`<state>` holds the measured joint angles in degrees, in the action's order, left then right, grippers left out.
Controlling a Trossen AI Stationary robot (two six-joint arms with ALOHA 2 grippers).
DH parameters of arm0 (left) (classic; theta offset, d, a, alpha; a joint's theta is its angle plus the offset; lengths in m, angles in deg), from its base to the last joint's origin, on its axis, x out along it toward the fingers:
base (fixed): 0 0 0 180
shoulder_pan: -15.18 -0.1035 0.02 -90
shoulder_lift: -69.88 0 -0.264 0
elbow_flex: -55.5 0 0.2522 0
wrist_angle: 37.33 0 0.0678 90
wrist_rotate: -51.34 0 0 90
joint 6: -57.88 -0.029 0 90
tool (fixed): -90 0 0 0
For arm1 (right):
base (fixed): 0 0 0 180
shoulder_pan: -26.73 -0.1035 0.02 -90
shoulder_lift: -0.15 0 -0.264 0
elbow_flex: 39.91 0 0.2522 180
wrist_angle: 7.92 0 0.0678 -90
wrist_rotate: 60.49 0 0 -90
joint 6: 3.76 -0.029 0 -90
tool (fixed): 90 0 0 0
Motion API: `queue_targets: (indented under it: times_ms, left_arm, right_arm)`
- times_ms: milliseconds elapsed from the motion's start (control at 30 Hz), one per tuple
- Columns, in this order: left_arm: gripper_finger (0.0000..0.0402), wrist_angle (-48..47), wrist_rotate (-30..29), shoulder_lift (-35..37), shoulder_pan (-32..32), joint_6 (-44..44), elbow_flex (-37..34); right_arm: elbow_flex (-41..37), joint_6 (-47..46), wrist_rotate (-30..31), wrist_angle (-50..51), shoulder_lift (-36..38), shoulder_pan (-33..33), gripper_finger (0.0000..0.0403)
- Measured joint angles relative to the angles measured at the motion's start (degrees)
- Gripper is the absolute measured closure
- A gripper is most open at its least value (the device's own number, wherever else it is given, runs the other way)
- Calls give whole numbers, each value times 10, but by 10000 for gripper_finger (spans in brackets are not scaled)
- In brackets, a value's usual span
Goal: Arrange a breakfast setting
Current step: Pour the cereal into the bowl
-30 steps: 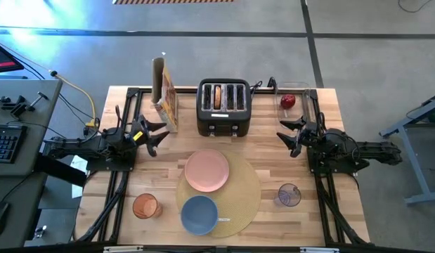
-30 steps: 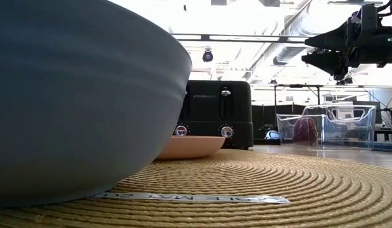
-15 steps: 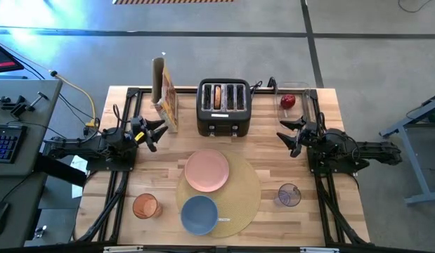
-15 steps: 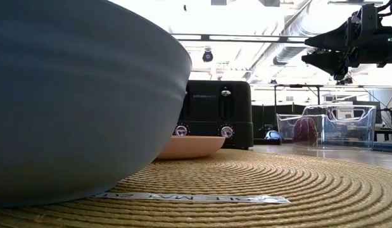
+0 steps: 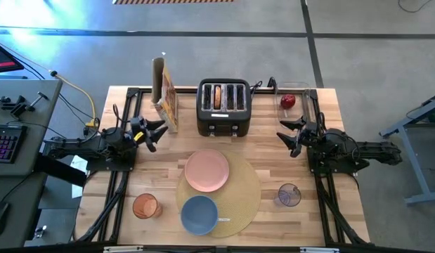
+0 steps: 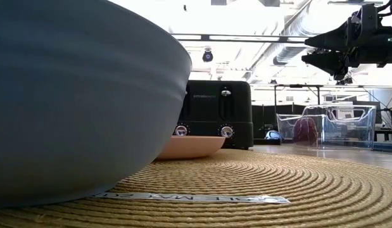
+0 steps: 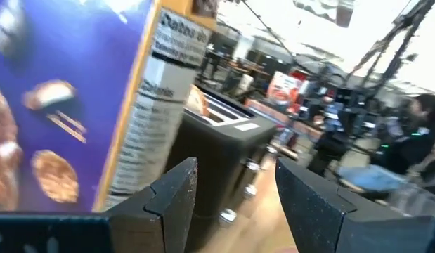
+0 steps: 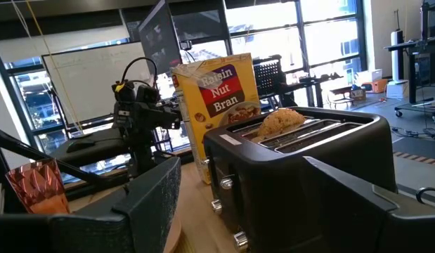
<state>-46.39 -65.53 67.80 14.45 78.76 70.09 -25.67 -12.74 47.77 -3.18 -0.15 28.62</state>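
Both grippers hover with fingers spread: left gripper [image 5: 155,131] beside the cereal box [image 5: 166,96], right gripper [image 5: 289,135] near the toaster [image 5: 224,107].

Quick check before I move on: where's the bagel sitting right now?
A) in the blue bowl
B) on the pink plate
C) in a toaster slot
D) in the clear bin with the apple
C: the bagel stands in a left-hand slot of the toaster, while the pink plate and blue bowl are bare.
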Motion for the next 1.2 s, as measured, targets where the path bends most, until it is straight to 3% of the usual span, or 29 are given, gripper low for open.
queue_targets:
  times_ms: [167, 500, 800, 1200]
  left_arm:
    - [218, 2, 37, 0, 0, 10, 0]
    - [218, -40, 43, 0, 0, -9, 61]
    - [218, -190, 44, -39, 0, 121, 166]
    - [218, -366, 71, -206, 0, 339, 290]
  right_arm:
    - [0, 0, 0, 0, 0, 0, 119]
    - [0, 0, 0, 2, 0, 0, 119]
    - [0, 0, 0, 2, 0, 0, 119]
    - [0, 0, 0, 2, 0, 0, 119]
